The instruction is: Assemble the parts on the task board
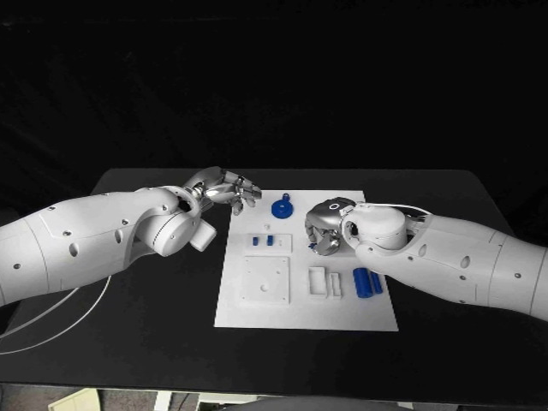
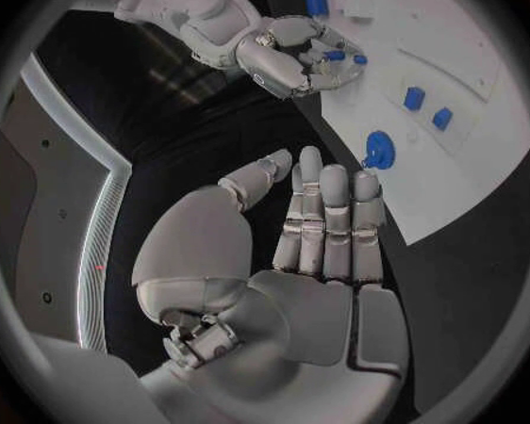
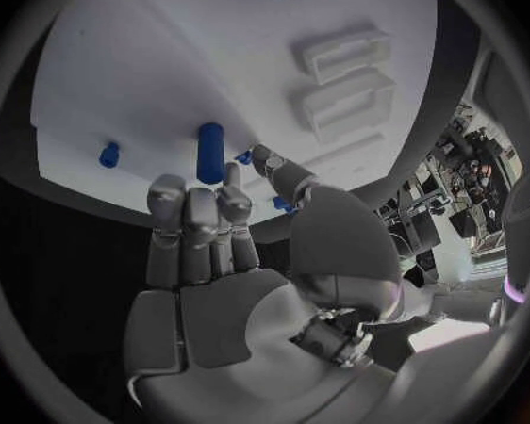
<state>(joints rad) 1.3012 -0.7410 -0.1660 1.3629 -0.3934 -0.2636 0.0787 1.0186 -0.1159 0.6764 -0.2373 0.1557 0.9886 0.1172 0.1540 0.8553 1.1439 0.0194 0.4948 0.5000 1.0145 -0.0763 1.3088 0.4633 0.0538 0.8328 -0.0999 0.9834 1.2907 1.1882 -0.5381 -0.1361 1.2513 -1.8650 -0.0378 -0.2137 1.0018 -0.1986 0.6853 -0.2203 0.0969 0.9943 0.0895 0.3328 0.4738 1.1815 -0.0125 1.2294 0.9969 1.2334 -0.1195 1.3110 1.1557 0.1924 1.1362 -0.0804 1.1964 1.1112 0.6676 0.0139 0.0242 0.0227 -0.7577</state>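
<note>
Right hand (image 1: 327, 224), fingers curled over the board (image 1: 301, 310) and seemingly pinching a small blue part (image 3: 211, 152), sits nearer the parts than the open left hand (image 1: 223, 187).

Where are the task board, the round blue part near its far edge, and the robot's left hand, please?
task board (image 1: 301, 315): head view, bare near strip.
round blue part (image 1: 282, 209): head view, its disc.
left hand (image 1: 223, 187): head view, curled fingers.

The scene is dim: the matte black worktop (image 1: 163, 282) and the background merge into darkness, while the flat white rectangular task board (image 1: 301, 312) appears bright and evenly lit, with no strong shadows. Both wrist views exhibit fisheye distortion, bending straight board edges, with dark vignetting around the circle rim.
</note>
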